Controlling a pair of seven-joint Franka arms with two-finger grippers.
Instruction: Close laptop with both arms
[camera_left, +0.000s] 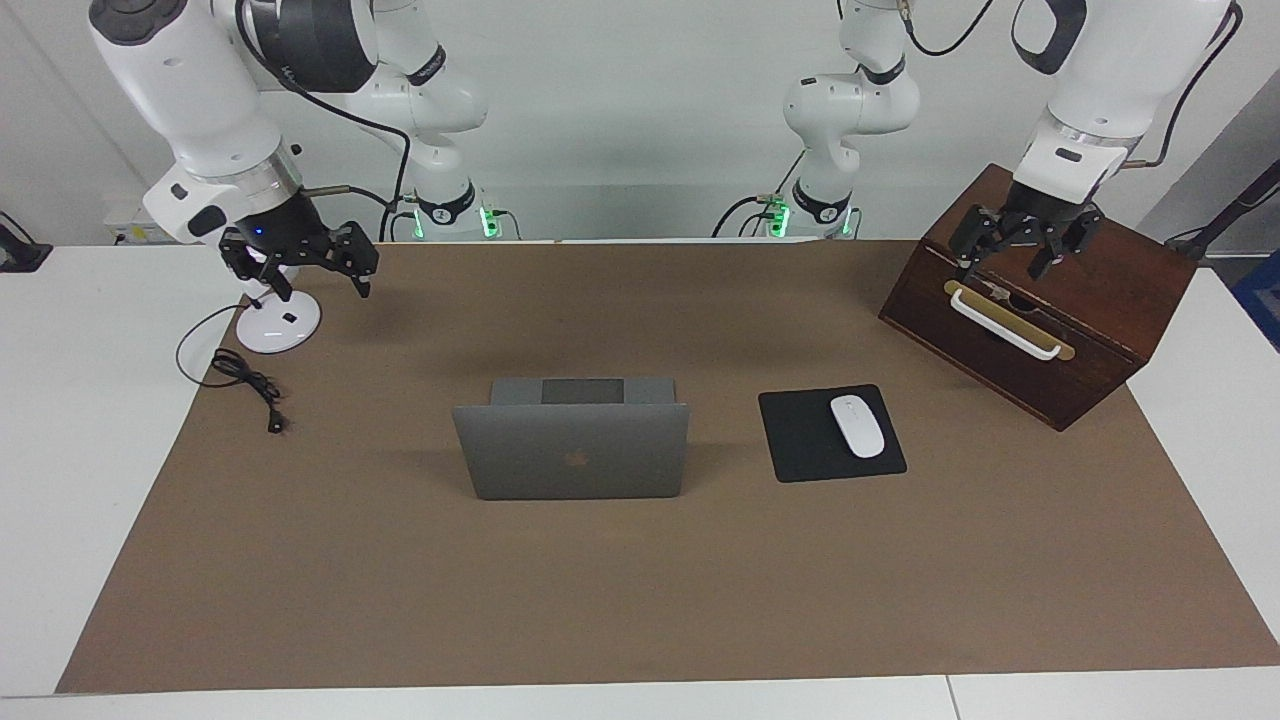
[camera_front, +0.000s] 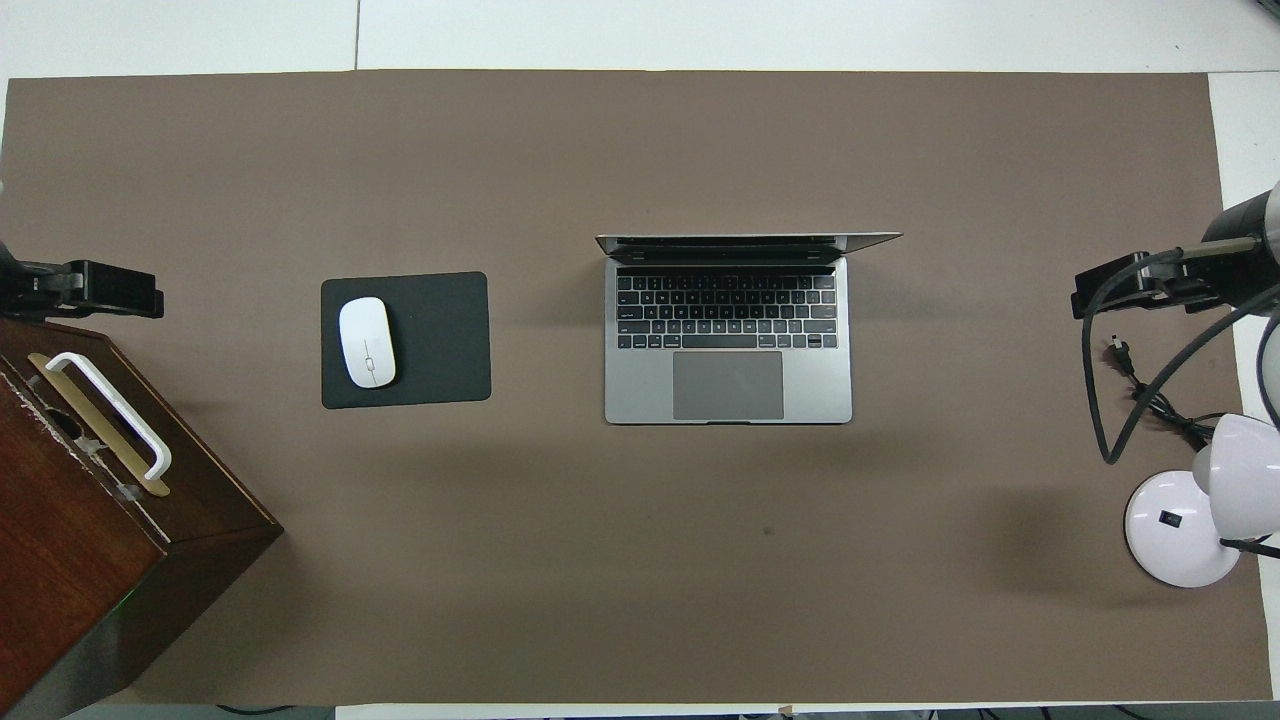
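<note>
— How does the laptop (camera_left: 572, 447) look?
— Silver-grey, lid upright, beside the mouse pad (camera_left: 830, 433). My left gripper (camera_left: 1010, 255) and right gripper (camera_left: 318, 282) hang spread, well apart from it.

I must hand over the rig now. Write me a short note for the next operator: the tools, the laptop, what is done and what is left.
Left tool: open, empty, up over the wooden box at its end of the table.
Right tool: open, empty, up beside the lamp base at its end.
Laptop: mid-table, lid upright, keyboard facing the robots; mouse pad with mouse beside it, toward the left arm's end.
Done: nothing; neither tool touches the laptop.
Left: bring both tools to the lid and fold it down shut.
</note>
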